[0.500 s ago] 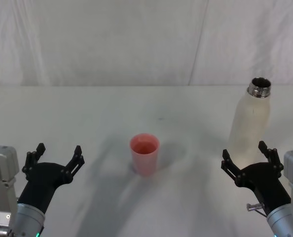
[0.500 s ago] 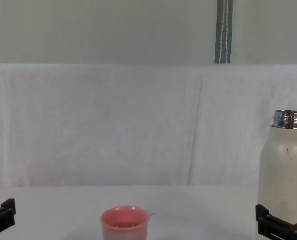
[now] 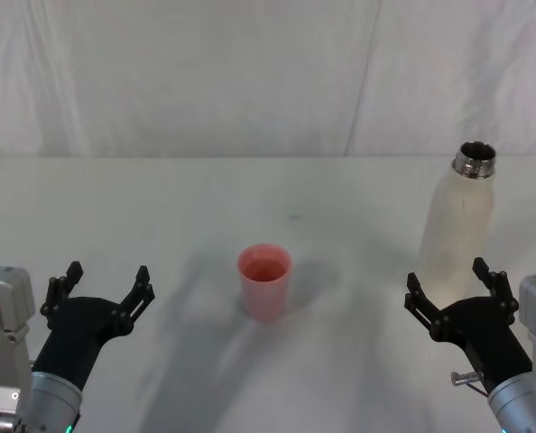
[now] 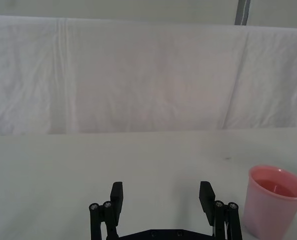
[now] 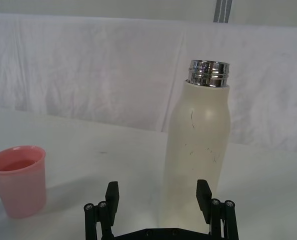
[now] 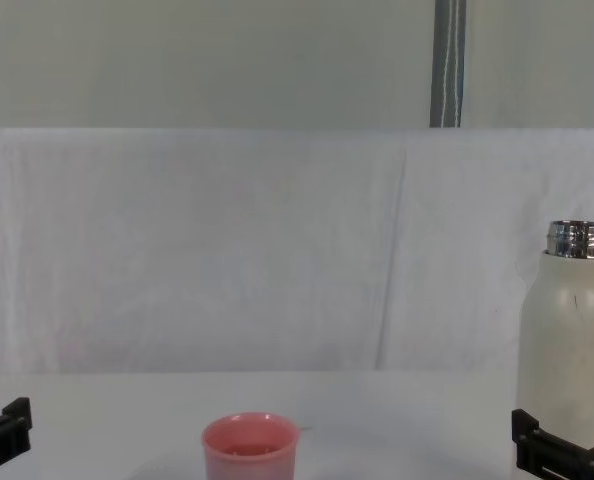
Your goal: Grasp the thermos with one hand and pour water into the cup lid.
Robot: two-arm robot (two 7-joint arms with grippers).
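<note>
Right gripper (image 3: 456,287) hides thermos (image 3: 457,225) base; jaws spread.

Surface: a plain white table (image 3: 160,207), backed by a white cloth drape (image 3: 205,72).
Centre: the cup lid (image 3: 265,281), upright, open end up.
Right side: the thermos (image 3: 457,230), upright, uncapped, well apart from the cup lid.
</note>
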